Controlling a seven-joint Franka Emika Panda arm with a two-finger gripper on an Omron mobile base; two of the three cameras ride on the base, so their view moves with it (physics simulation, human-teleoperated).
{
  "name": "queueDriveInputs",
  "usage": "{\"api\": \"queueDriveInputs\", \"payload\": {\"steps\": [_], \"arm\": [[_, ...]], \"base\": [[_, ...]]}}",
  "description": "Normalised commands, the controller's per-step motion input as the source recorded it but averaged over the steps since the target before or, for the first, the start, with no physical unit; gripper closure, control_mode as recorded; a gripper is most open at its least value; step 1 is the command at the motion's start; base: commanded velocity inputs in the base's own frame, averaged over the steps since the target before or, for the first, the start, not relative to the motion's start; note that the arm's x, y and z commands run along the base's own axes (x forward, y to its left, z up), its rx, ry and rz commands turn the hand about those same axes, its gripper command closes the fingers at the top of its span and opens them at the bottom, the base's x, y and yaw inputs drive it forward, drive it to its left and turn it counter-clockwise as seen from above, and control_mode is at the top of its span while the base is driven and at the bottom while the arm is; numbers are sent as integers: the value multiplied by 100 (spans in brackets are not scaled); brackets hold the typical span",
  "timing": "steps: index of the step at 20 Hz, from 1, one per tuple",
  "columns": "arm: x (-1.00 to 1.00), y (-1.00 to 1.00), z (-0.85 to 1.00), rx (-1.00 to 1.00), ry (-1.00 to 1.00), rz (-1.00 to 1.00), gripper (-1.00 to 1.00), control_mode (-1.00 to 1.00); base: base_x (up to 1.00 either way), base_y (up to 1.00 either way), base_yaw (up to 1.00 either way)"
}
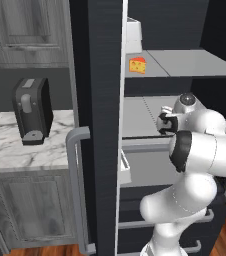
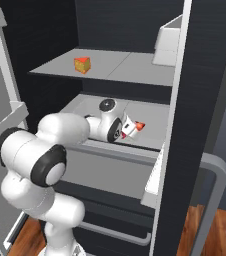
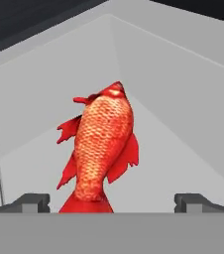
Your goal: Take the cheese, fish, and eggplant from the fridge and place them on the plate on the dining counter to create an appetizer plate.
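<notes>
The fridge (image 1: 102,100) stands open, and the white arm reaches into it at the level of the lower grey shelf (image 2: 152,122). The fish (image 3: 101,151), red and scaly, lies on that shelf inside the fridge, and in the hand view it sits between the two dark fingertips (image 3: 32,202), closer to the left one, with its tail toward the camera and its head pointing at the back corner of the fridge. The gripper (image 3: 111,203) has its jaws spread wide apart, with the fish's tail in the gap between them; neither fingertip touches the fish. From the right base view the fish (image 2: 138,126) shows as a small red tip just past the end of the hand. The cheese (image 1: 138,65), a yellow-orange wedge with holes, sits on the fridge's upper shelf (image 1: 195,62), one level above the fish and toward the shelf's front left part. A white box (image 2: 166,42) sits on the inside of the fridge's open door. Outside the fridge, to its left, a dark coffee machine (image 1: 32,110) stands on a short marble top (image 1: 15,145) over grey cabinets.
</notes>
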Motion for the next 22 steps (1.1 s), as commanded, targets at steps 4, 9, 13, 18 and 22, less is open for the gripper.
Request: {"api": "queueDriveInputs", "payload": {"steps": [4, 9, 13, 18, 22], "arm": [[43, -9, -24, 2, 0, -2, -100, -100], [43, -17, -21, 3, 0, -2, -100, -100], [46, -14, -21, 3, 1, -2, -100, -100], [30, -3, -35, 1, 3, -3, -100, -100], [1, 2, -88, 0, 3, -8, -100, -100]], "base": [[0, 0, 0], [0, 0, 0], [0, 0, 0], [0, 0, 0], [0, 0, 0]]}}
